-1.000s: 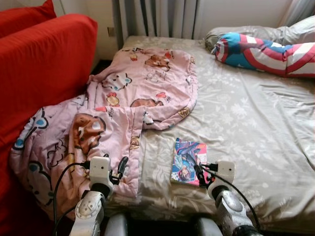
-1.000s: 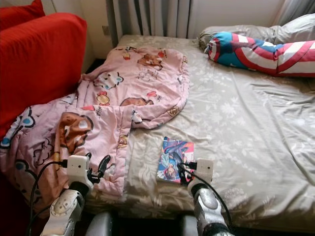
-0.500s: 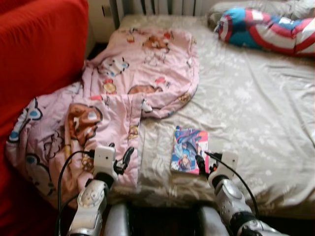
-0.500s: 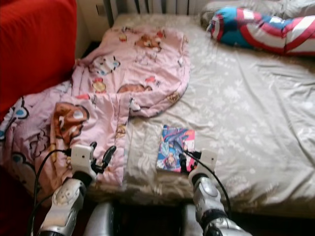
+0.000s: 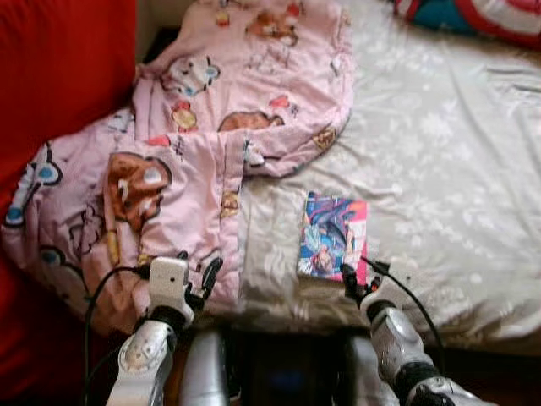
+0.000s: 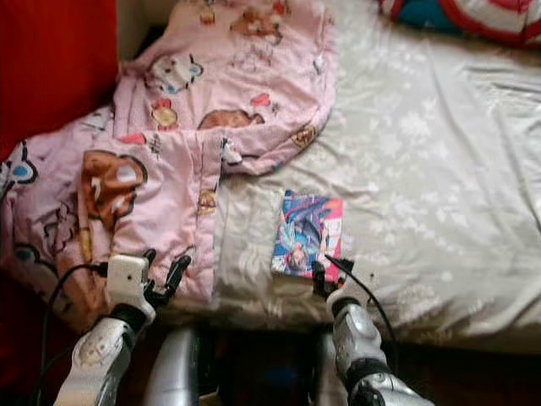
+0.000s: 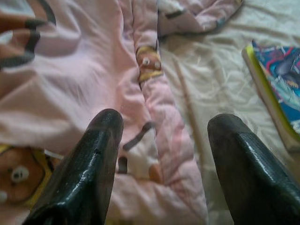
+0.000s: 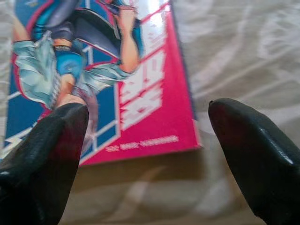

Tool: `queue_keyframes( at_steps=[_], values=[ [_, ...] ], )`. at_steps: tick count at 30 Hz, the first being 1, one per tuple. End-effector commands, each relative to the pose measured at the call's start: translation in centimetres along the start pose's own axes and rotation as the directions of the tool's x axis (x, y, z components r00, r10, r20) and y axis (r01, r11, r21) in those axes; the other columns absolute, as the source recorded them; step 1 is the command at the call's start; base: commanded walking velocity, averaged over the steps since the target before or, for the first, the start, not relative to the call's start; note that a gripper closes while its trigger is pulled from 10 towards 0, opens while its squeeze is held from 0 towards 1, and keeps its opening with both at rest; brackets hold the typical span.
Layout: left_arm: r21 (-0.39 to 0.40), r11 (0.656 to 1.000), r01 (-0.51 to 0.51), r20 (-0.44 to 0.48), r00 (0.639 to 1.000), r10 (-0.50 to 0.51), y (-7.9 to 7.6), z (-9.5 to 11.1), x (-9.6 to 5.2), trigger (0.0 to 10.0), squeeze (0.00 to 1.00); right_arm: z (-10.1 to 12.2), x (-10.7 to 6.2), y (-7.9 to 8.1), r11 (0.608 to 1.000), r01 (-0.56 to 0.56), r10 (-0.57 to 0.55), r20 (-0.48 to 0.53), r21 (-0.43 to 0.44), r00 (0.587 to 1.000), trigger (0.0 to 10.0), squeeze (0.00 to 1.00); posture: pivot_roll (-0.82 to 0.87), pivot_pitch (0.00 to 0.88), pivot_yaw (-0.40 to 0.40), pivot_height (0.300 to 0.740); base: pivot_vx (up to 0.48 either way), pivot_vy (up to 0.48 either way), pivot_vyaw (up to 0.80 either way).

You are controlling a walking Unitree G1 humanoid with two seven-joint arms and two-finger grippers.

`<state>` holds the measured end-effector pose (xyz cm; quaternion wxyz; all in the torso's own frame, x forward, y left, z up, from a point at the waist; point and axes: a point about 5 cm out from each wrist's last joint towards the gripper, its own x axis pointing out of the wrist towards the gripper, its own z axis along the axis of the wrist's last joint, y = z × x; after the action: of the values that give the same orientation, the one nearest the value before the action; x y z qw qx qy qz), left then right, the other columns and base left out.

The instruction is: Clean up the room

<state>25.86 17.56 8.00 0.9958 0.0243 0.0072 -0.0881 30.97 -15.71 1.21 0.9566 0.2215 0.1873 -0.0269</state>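
A colourful comic book [image 5: 331, 236] lies flat on the beige bed sheet [image 5: 439, 169] near the bed's front edge. My right gripper [image 5: 350, 282] is open at the book's near right corner, its fingertips [image 8: 56, 140] straddling that corner of the book [image 8: 93, 70] just above the sheet. A pink cartoon-print blanket [image 5: 186, 152] is crumpled over the left half of the bed and hangs off its side. My left gripper [image 5: 199, 272] is open over the blanket's [image 7: 70, 79] front hem, with the book's edge [image 7: 276, 89] off to one side.
A red sofa [image 5: 59, 76] stands close against the bed's left side. A red, white and blue striped pillow [image 5: 482, 13] lies at the far right of the bed. The sheet to the right of the book is bare.
The camera has tilted down and moved closer to the bed. My right gripper has come down at the book's near corner. The left gripper stays open over the blanket's hem.
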Motion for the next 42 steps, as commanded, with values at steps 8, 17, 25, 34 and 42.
queue_keyframes(
  at_steps=[8, 17, 25, 34, 42],
  values=[
    [0.008, 1.0, -0.009, -0.044, 0.999, 0.01, 0.3, -0.2, -1.2, 10.0, 0.0, -1.1, -0.3, 0.1, 0.999, -0.012, 0.013, -0.031, 0.036, 0.999, 10.0, 0.0, 0.07, 0.333, 0.047, 0.615, 0.0, 0.0, 0.0],
    [0.008, 1.0, -0.01, -0.06, 0.998, 0.01, 0.3, -0.1, -1.8, 10.0, 0.0, -1.2, -0.5, -0.5, 0.998, 0.009, -0.007, -0.031, 0.062, 1.0, 10.0, 0.0, 0.08, 0.336, 0.051, 0.615, 0.0, 0.0, 0.0],
    [0.012, 1.0, -0.016, -0.075, 0.997, 0.017, 0.4, -0.1, -2.2, 10.0, 0.0, -1.4, -0.6, -0.5, 0.997, 0.0, 0.003, -0.031, 0.075, 1.0, 10.0, 0.0, 0.08, 0.34, 0.055, 0.615, 0.0, 0.0, 0.0],
    [0.014, 1.0, -0.016, -0.079, 0.997, 0.017, 0.4, 0.0, -2.4, 10.0, 0.0, -1.9, -0.8, -0.7, 0.996, 0.017, -0.013, -0.046, 0.084, 0.999, 10.0, 0.0, 0.09, 0.345, 0.057, 0.615, 0.0, 0.0, 0.0],
    [0.018, 1.0, -0.015, -0.086, 0.996, 0.016, 0.4, 0.0, -2.6, 10.0, 0.0, -2.7, -1.2, -1.2, 0.986, 0.046, -0.035, -0.068, 0.162, 0.997, 10.0, 0.0, 0.1, 0.352, 0.061, 0.615, 0.0, 0.0, 0.0]
  ],
)
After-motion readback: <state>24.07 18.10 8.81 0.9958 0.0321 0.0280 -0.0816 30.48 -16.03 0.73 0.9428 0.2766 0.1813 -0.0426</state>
